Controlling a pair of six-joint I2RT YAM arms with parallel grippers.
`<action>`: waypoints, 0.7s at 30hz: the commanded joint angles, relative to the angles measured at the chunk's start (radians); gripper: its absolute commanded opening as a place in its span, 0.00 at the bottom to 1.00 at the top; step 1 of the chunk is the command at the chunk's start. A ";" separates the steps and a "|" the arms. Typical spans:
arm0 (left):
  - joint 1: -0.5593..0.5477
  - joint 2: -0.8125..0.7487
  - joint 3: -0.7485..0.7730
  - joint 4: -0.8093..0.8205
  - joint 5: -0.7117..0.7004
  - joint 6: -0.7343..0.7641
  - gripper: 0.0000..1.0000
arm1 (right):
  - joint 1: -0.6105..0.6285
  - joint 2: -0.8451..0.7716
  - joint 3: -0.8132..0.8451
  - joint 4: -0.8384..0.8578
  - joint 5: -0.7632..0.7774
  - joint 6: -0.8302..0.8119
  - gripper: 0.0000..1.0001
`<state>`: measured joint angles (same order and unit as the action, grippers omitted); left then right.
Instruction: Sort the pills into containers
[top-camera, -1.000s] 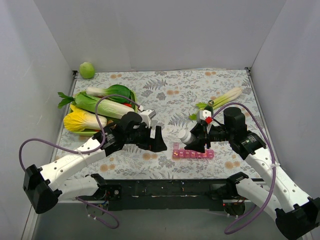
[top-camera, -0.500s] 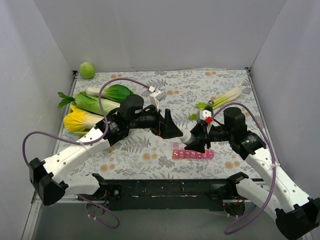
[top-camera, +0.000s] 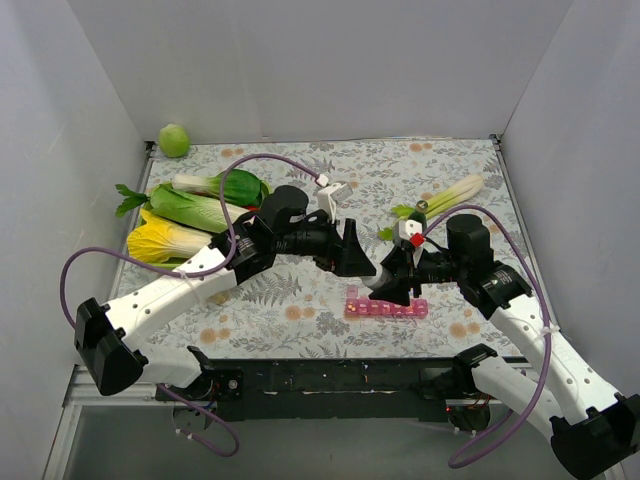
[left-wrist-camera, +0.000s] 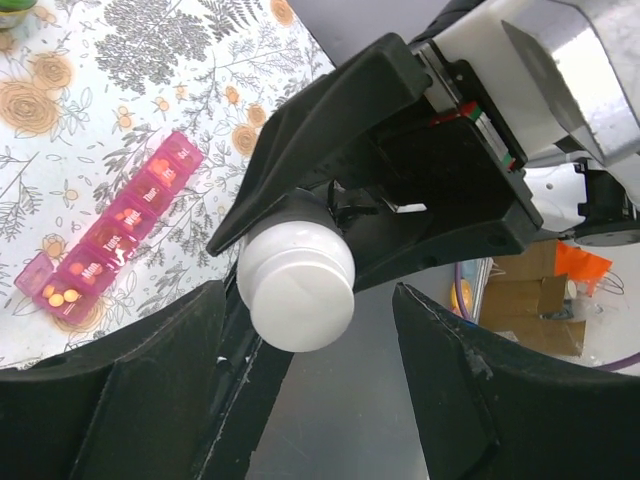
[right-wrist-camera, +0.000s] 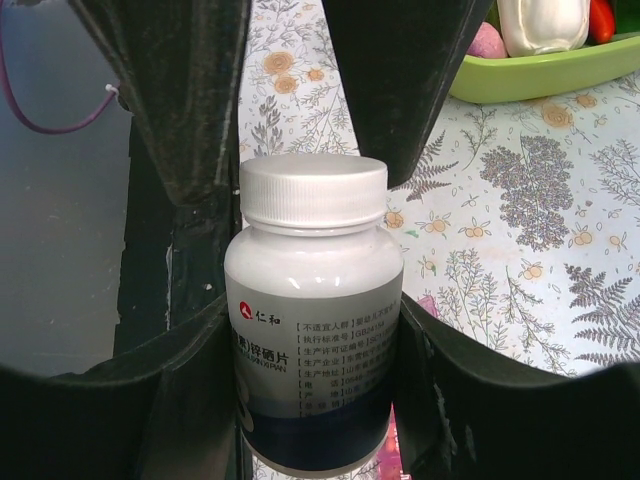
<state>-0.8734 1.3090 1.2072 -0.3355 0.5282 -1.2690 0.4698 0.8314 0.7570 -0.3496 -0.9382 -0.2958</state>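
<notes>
- Here, the right pincer (top-camera: 388, 282) is clamped around the body of a white pill bottle (right-wrist-camera: 313, 310), whose capped end points toward the left arm.
- The left pincer (top-camera: 352, 256) is spread wide and grips nothing; its fingers (right-wrist-camera: 185, 90) flank the bottle's white cap (left-wrist-camera: 297, 285), at centre frame in the overhead view.
- The pink pill organizer (top-camera: 386, 307) lies flat on the flowered desk (top-camera: 400, 165), lower centre, just below the right pincer.
- Small orange pills (left-wrist-camera: 60, 296) show in its compartments at the left of the left wrist view.
</notes>
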 joint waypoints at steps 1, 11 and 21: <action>-0.010 -0.004 0.034 0.003 0.041 0.008 0.63 | 0.000 0.003 0.030 0.032 -0.016 -0.008 0.01; -0.013 0.019 0.020 -0.016 0.157 0.109 0.04 | 0.000 0.005 0.030 0.032 -0.027 0.003 0.01; -0.024 -0.028 -0.020 -0.141 0.342 0.843 0.01 | 0.000 -0.008 -0.053 0.194 -0.221 0.249 0.01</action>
<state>-0.8772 1.3281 1.2129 -0.3622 0.7280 -0.8520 0.4740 0.8391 0.7273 -0.3370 -1.0294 -0.2283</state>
